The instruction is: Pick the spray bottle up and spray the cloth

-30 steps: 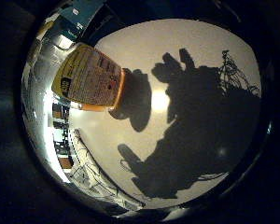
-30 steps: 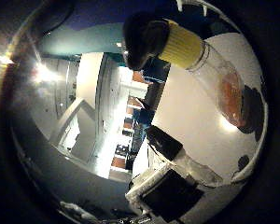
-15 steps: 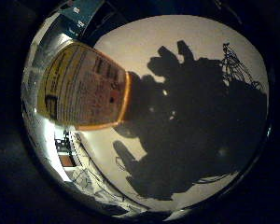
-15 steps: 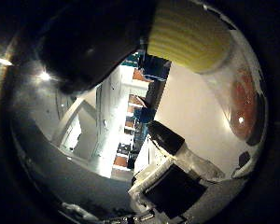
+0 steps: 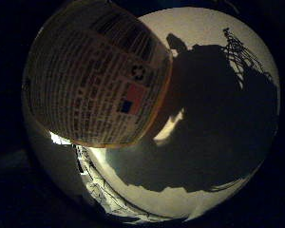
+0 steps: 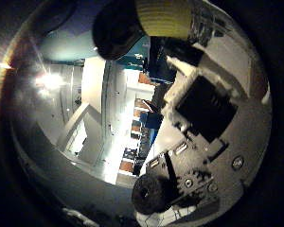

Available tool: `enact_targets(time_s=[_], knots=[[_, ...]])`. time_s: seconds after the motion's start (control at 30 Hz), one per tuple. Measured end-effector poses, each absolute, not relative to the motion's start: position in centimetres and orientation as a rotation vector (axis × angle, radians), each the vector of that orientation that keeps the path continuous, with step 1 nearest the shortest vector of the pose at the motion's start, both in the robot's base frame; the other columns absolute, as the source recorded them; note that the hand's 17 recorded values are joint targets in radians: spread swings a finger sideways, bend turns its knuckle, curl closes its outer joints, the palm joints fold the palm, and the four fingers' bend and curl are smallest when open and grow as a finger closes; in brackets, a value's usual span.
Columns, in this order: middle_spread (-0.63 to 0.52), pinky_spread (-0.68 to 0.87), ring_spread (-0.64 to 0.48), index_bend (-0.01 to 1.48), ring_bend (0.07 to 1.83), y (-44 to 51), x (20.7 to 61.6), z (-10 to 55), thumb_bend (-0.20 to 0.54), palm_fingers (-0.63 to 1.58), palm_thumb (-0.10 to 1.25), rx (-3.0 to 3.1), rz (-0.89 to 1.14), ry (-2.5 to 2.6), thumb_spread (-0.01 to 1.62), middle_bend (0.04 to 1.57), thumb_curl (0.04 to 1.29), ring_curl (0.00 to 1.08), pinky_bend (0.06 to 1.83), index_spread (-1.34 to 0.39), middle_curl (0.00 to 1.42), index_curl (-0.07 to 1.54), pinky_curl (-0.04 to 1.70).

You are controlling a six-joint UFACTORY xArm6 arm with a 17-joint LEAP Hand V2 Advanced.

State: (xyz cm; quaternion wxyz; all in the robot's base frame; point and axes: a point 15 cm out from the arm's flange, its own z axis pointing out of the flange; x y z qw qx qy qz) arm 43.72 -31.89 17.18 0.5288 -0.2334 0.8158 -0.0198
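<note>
The spray bottle's printed label (image 5: pixel 95 85) fills much of the little finger side view, so the bottle stands very close to my palm on the white table (image 5: pixel 204 28). In the thumb side view its yellow collar (image 6: pixel 163 16) and black spray head (image 6: pixel 116 28) show at the edge. My hand (image 6: pixel 199 123) reaches across that view with white and black fingers curled in beside the bottle, one black fingertip (image 6: pixel 151 194) nearest the camera. No cloth shows in either view.
The hand's dark shadow (image 5: pixel 218 118) covers most of the table beside the bottle. The table's edge (image 5: pixel 99 185) runs close behind the bottle. Beyond it lies a lit room with shelves (image 6: pixel 132 127).
The bottle has grown from a small shape to fill the view as my palm closed in on it. The fingers have swung further across the thumb side view, curling in.
</note>
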Motion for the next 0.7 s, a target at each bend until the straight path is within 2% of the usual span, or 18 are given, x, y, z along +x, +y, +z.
enact_targets(time_s=[0.1, 0.3, 0.5, 0.7], knots=[[-0.19, -0.35, -0.17, 0.56, 1.06, -31.6, 43.9, 17.1, -0.015, 1.30, 1.04, -0.560, -0.040, 1.946, 1.05, 0.84, 0.41, 0.46, 0.84, -0.33, 0.59, 0.57, 0.26], [-0.15, -0.35, -0.18, 0.86, 1.16, -31.3, 43.9, 17.3, -0.017, 1.36, 1.01, -0.575, -0.029, 1.938, 1.07, 1.00, 0.41, 0.48, 1.04, -0.25, 0.60, 0.65, 0.38], [-0.13, -0.30, -0.17, 0.98, 1.26, -29.1, 45.2, 20.3, -0.012, 1.33, 1.02, -0.635, 0.041, 1.825, 1.03, 1.11, 0.44, 0.50, 1.15, -0.21, 0.60, 0.66, 0.46], [-0.11, -0.26, -0.17, 1.05, 1.34, -25.2, 44.2, 22.6, -0.011, 1.30, 1.09, -0.874, 0.253, 1.778, 0.97, 1.19, 0.52, 0.52, 1.22, -0.20, 0.59, 0.65, 0.54]])
